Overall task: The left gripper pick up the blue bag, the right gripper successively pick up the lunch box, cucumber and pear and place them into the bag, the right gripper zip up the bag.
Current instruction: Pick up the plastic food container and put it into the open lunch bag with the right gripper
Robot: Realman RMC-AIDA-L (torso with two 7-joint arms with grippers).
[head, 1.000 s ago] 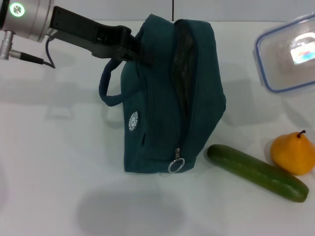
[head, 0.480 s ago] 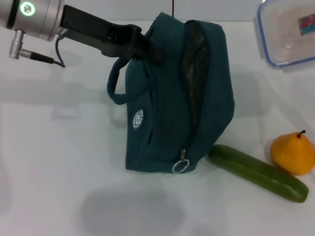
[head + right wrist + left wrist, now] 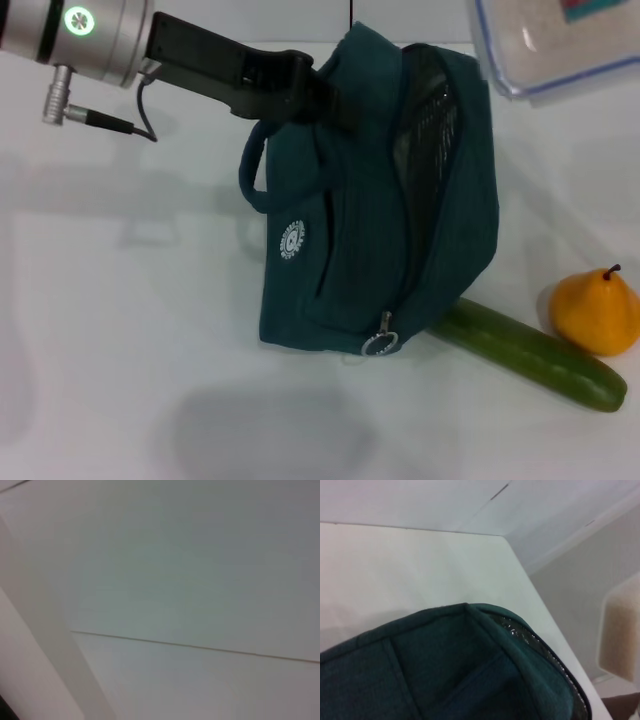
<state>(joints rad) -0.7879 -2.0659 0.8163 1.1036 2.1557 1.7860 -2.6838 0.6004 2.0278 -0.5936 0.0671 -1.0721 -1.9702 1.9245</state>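
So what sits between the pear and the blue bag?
In the head view, the cucumber lies between the pear and the blue bag, one end tucked under the bag's lower corner.

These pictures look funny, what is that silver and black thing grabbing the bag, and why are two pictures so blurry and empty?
That silver and black thing is a robot's arm. The top picture comes from a camera on the robot's head, looking down at a white table. The left gripper, a black claw, pinches the top of the blue bag, whose zip is open. Beside the bag lie a cucumber and a pear. A lunch box shows at the top edge; what carries it is out of sight. The other two pictures come from cameras on the robot's wrists: one sees the bag close up, the other only plain pale surfaces.
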